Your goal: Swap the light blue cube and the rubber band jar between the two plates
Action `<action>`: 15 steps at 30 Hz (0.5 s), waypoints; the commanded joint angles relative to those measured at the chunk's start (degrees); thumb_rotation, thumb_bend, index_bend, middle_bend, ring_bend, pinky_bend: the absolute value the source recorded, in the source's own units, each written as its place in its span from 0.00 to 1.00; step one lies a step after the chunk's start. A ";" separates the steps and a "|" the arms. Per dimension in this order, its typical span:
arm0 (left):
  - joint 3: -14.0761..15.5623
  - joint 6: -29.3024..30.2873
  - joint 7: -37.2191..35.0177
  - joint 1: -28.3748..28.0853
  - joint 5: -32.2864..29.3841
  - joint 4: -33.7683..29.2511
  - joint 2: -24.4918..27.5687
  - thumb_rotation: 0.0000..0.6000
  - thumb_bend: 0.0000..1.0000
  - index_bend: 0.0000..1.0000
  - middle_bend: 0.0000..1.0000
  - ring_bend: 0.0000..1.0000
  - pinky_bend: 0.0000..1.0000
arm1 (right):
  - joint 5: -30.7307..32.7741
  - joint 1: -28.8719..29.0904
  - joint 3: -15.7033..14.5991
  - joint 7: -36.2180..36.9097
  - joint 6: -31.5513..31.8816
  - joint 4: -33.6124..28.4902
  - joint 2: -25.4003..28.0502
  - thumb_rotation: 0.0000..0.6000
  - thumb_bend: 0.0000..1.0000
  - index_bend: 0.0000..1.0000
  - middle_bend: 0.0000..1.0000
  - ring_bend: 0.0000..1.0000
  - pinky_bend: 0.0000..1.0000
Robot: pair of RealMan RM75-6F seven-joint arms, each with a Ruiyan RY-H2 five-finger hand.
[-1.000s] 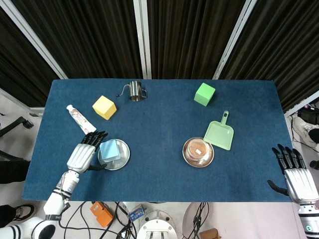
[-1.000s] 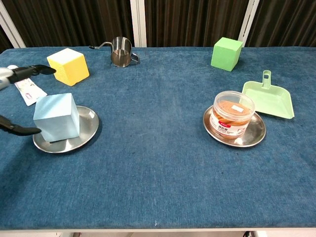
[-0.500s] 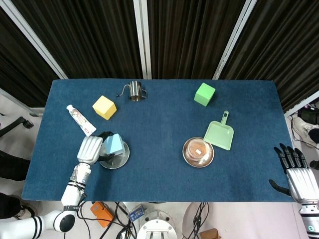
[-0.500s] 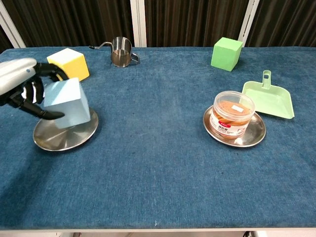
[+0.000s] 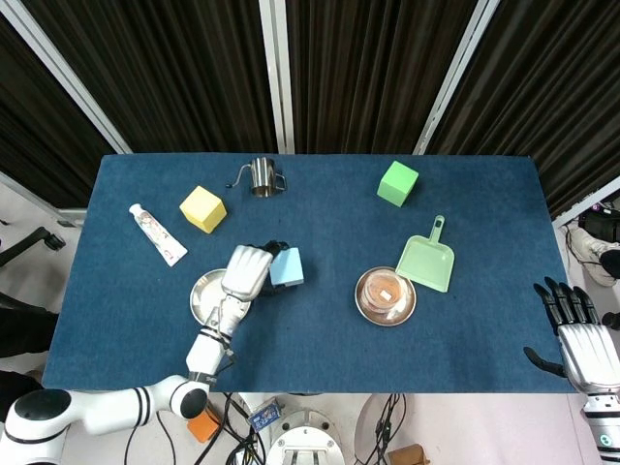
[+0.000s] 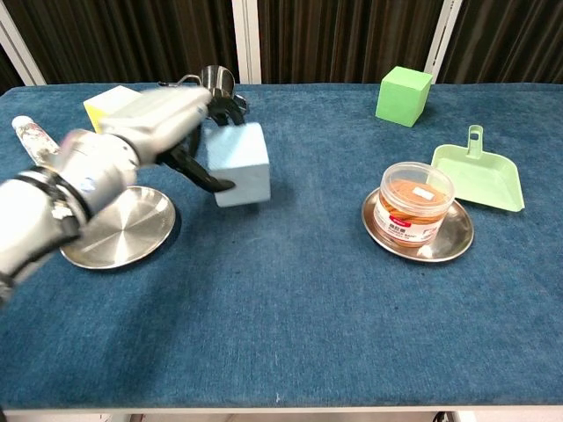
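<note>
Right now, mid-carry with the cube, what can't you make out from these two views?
- Left hand, chest view: motion blur smears the fingers, so the exact hold on the light blue cube is unclear.
- Right hand: outside the chest view; in the head view it sits at the frame's corner, its wrist cut off.
- Rubber band jar: label print too small to read.
- Yellow cube, chest view: mostly hidden behind the left arm.

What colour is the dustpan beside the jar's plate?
Light green plastic dustpan, plain with no pattern; the chest view shows it best.
</note>
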 commanded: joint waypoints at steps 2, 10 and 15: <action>0.36 -1.47 1.93 -1.69 -1.58 2.38 -1.79 1.00 0.24 0.43 0.48 0.52 0.55 | -0.40 0.09 -0.16 0.47 -0.02 0.18 0.24 1.00 0.32 0.00 0.00 0.00 0.00; 2.57 -0.29 5.02 -1.10 -1.71 -2.94 1.33 1.00 0.00 0.06 0.15 0.14 0.29 | -1.66 0.47 -0.78 -0.30 -0.61 0.17 -0.09 1.00 0.32 0.00 0.00 0.00 0.00; 6.08 3.88 9.81 1.75 0.37 -14.99 8.43 1.00 0.00 0.03 0.11 0.10 0.28 | -2.93 1.99 -0.88 -0.62 -2.30 0.08 -0.74 1.00 0.32 0.00 0.00 0.00 0.00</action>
